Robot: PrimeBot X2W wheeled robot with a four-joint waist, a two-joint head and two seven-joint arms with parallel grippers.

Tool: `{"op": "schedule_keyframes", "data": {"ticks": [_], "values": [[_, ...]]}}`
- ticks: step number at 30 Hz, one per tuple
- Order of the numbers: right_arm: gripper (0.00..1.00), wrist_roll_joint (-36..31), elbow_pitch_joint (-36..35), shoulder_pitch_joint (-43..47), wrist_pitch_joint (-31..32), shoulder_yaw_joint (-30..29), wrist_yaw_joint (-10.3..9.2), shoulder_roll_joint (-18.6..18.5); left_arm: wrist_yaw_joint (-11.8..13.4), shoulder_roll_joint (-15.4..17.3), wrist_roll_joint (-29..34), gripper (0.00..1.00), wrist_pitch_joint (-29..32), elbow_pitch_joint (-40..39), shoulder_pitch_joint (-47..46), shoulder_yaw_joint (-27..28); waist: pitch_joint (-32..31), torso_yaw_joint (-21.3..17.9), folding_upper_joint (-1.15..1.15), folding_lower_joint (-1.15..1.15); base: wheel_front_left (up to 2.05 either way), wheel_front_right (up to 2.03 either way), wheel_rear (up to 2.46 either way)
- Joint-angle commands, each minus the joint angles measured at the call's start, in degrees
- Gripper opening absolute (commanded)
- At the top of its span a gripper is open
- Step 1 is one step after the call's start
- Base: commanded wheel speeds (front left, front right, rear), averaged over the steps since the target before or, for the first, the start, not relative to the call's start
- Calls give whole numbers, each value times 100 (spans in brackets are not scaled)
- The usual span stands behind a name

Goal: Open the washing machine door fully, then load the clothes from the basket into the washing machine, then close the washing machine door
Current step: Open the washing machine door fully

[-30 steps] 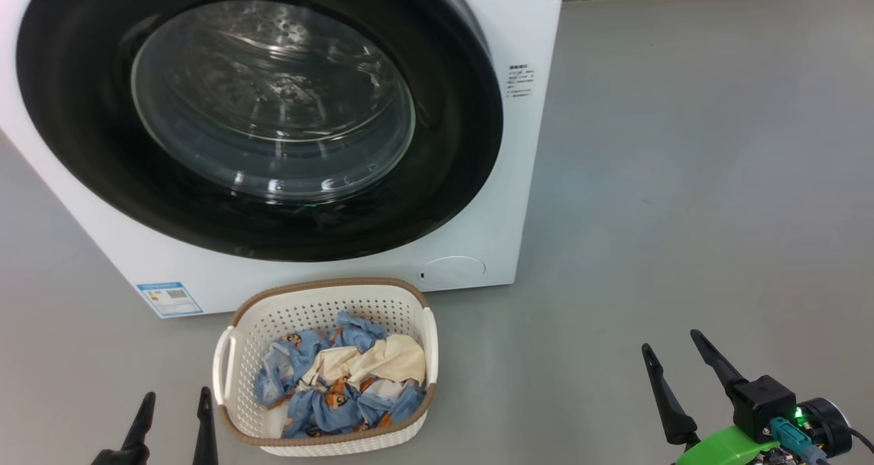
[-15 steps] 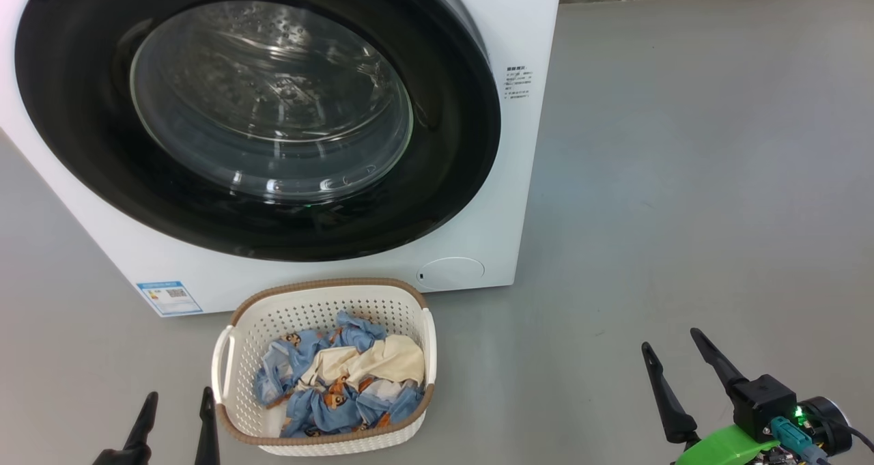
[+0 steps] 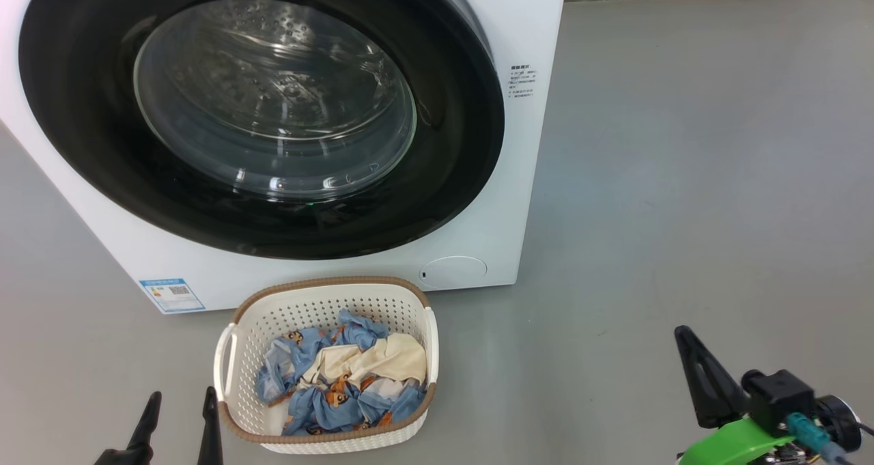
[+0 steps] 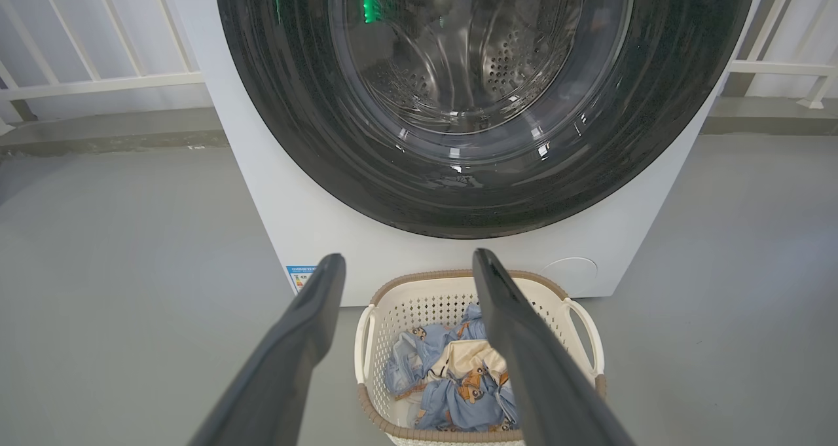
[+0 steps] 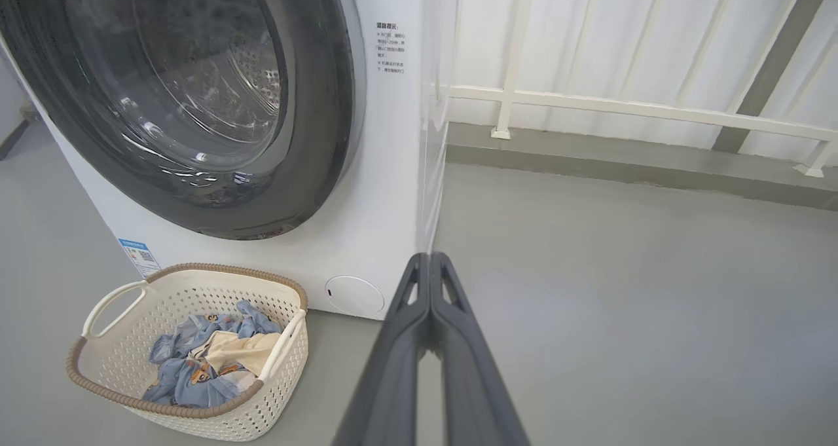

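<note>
Facing: washing machine door (image 3: 259, 110) closed, up-left of right gripper (image 3: 681, 334).
Right gripper: pressed together, empty, probably to prod the door's edge.
Left gripper (image 3: 183, 393): spread; basket (image 3: 328, 282) of clothes (image 3: 341, 383) just right, awaiting loading.

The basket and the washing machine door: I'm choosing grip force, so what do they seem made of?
The basket looks like matte, moulded cream plastic, judging by its even rows of holes; its brown rim looks woven, perhaps only moulded so. The washing machine door seems glossy black plastic around clear glass: sharp reflections, and the drum shows through.
</note>
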Motion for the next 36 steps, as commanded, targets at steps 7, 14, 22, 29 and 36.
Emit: {"op": "schedule_keyframes", "data": {"ticks": [7,14,22,29,36], "values": [[0,840,-113,-247,-69,-28,-6,129,45,102,-33,100,-60,-125,-120,137,26,40,0,0,0,0,0],[0,1922,-3,-319,-69,-282,-6,216,69,102,-69,100,-60,-188,-109,57,134,119,0,0,0,0,0],[0,4512,567,-880,-69,-900,-6,246,49,102,-86,100,-60,-326,-186,-87,496,316,0,0,0,0,0],[0,6158,1001,-1464,-69,-1311,-6,129,-2,102,-57,100,-60,-374,-304,-92,876,443,0,0,0,0,0],[0,7995,832,-1788,88,-1123,-6,-316,-54,102,-12,100,-60,-436,-493,12,1203,521,0,0,0,0,0]]}}
